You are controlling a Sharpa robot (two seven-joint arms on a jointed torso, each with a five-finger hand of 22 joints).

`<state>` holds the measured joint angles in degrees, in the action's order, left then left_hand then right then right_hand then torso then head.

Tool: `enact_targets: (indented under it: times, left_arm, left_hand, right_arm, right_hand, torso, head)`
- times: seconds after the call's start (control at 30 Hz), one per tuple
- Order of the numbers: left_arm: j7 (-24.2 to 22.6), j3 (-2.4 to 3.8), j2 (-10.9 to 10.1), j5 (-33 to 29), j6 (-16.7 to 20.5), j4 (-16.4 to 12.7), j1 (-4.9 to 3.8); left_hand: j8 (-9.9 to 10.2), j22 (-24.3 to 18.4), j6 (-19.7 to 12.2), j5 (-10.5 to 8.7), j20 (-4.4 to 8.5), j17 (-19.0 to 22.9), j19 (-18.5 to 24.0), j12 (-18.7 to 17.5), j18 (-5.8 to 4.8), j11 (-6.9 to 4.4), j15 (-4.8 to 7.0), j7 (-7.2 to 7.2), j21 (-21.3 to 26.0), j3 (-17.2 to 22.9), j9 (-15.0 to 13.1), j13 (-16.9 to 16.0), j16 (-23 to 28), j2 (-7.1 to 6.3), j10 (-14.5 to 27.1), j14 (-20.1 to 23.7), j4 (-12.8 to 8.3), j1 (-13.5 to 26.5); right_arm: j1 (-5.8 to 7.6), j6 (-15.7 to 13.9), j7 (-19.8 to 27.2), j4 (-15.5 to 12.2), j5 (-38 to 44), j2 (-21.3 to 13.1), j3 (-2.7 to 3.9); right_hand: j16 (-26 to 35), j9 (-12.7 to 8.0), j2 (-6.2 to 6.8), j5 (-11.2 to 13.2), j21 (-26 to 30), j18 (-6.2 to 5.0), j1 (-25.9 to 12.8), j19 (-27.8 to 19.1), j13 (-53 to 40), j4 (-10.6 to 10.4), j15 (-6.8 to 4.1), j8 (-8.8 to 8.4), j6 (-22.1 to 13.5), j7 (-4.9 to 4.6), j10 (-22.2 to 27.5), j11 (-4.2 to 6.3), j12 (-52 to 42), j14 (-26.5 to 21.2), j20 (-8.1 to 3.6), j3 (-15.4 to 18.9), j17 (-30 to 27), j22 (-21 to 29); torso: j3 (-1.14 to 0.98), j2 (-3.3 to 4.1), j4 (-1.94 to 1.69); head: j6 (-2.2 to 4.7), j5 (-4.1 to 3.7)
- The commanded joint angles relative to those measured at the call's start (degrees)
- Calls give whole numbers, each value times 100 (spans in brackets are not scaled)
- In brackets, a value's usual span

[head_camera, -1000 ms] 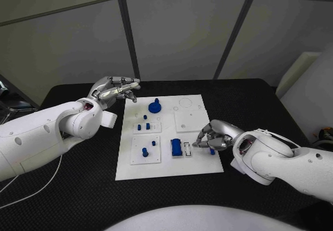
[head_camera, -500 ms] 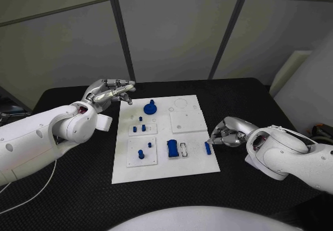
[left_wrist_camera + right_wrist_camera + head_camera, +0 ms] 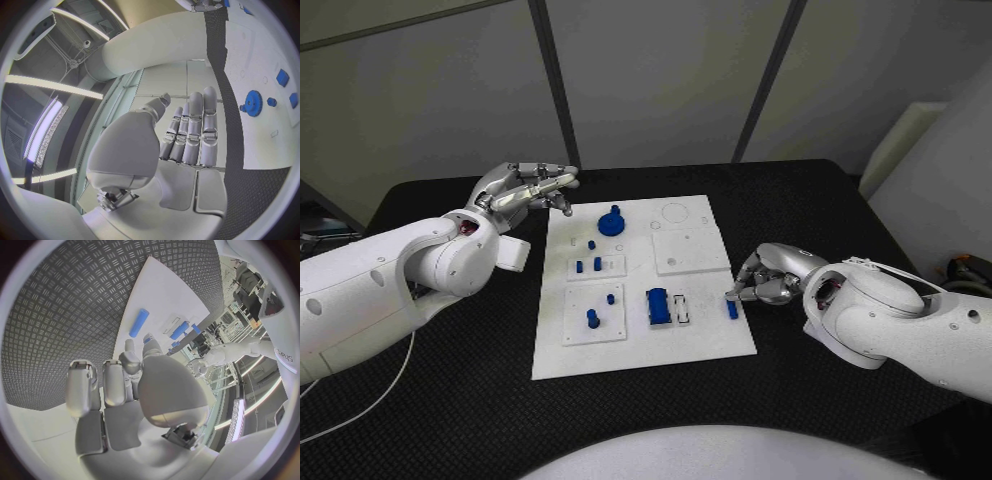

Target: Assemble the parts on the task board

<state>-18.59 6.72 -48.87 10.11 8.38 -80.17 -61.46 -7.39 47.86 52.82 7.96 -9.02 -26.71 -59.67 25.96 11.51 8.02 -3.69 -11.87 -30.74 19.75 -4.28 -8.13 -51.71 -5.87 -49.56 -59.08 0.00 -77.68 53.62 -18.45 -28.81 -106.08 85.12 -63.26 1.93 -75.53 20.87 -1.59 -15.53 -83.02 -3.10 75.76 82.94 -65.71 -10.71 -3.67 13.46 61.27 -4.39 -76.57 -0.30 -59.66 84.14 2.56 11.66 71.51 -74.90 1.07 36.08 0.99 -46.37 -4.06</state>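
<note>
The white task board (image 3: 646, 340) lies mid-desk, holding the blue parts: a gear (image 3: 615, 222) near its far edge, a block (image 3: 658, 306) and a pin (image 3: 731, 309) nearer. Left hand (image 3: 524, 188) has its fingers extended and right hand (image 3: 764, 278) is curled, both holding nothing.

Two bulky white arms with smooth, glossy, rounded shells, left arm (image 3: 401, 275) and right arm (image 3: 906, 325), each narrowing at the wrist with a glimpse of reddish inner parts at the joint seam. Silver metallic left hand (image 3: 524, 190) and right hand (image 3: 769, 275), built of segmented links with dark gaps between them and pale, rounded fingertips (image 3: 203, 100), broad smooth palm plates (image 3: 169, 385) and small exposed mechanical fittings near the base. Thin pale cable trailing below the left arm across the table, another thin wire along the right forearm.
</note>
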Motion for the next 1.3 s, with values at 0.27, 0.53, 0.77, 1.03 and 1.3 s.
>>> enact_targets:
  times: [0.27, 0.53, 0.77, 1.03, 1.3]
  left_arm:
    - [-48, 4, -8, -21, -64, -8, -7]
    - [-45, 4, -13, -21, -63, -4, -5]
    - [-44, 4, -10, -21, -73, -5, -3]
    - [-34, 4, -21, -21, -86, -11, -1]
    - [-29, 4, -31, -21, -87, -19, -1]
  left_hand:
    - [-17, -5, -18, 7, -19, 5, -2, 39, -104, 18, -2, 3, 25, -33, -8, 1, 33, 53, 40, 33, 10, 14]
    - [-17, -5, -18, 7, -19, 5, -2, 39, -104, 18, -2, 3, 25, -33, -8, 1, 33, 53, 40, 33, 10, 14]
    - [-21, -8, -19, 6, -19, 9, -4, 46, -104, 18, -3, 3, 29, -40, -8, 2, 33, 54, 44, 32, 10, 15]
    - [-21, -8, -19, 6, -19, 9, -4, 46, -104, 18, -3, 3, 29, -40, -8, 2, 33, 54, 44, 32, 10, 15]
    - [-21, -8, -19, 6, -19, 9, -4, 46, -104, 18, -3, 3, 29, -40, -8, 2, 33, 54, 44, 32, 10, 15]
  right_arm:
    - [-128, 327, -118, 84, 132, 140, -3]
    - [-158, 504, -183, 106, 237, 185, -4]
    - [-172, 543, -234, 145, 408, 284, -5]
    - [-206, 771, -283, 171, 908, 416, -5]
    - [-216, 1021, -336, 160, 1279, 472, -6]
  right_hand:
    - [31, 14, 15, -14, 31, -2, -64, -1, 6, -48, -18, 0, 31, -2, 12, 30, 47, 255, -2, 8, -8, -126]
    - [37, 31, 38, -20, 37, -4, -39, -5, 13, -37, -23, 7, 45, 6, 20, 37, 62, 254, -6, 12, -13, -118]
    - [50, 70, 55, -28, 47, -6, 86, -12, 14, 24, -33, 4, 41, 15, 35, 47, 85, 250, -18, -17, -24, -106]
    - [99, 142, 102, 158, 85, -15, 639, -38, 55, 374, -40, -43, -17, 1, 103, 49, 198, 238, -35, -212, -67, -59]
    - [162, 157, 110, 55, 131, -27, 834, -73, 133, 500, -24, -108, -69, -29, 191, 27, 342, 220, -23, -361, -124, 5]
  torso:
    - [-2, 3, 4]
    - [3, -4, 6]
    - [1, -4, 1]
    - [8, -6, -1]
    - [5, -9, 7]
  head:
    - [-34, 20]
    - [-51, 23]
    - [-57, 26]
    - [-73, 45]
    - [-81, 51]
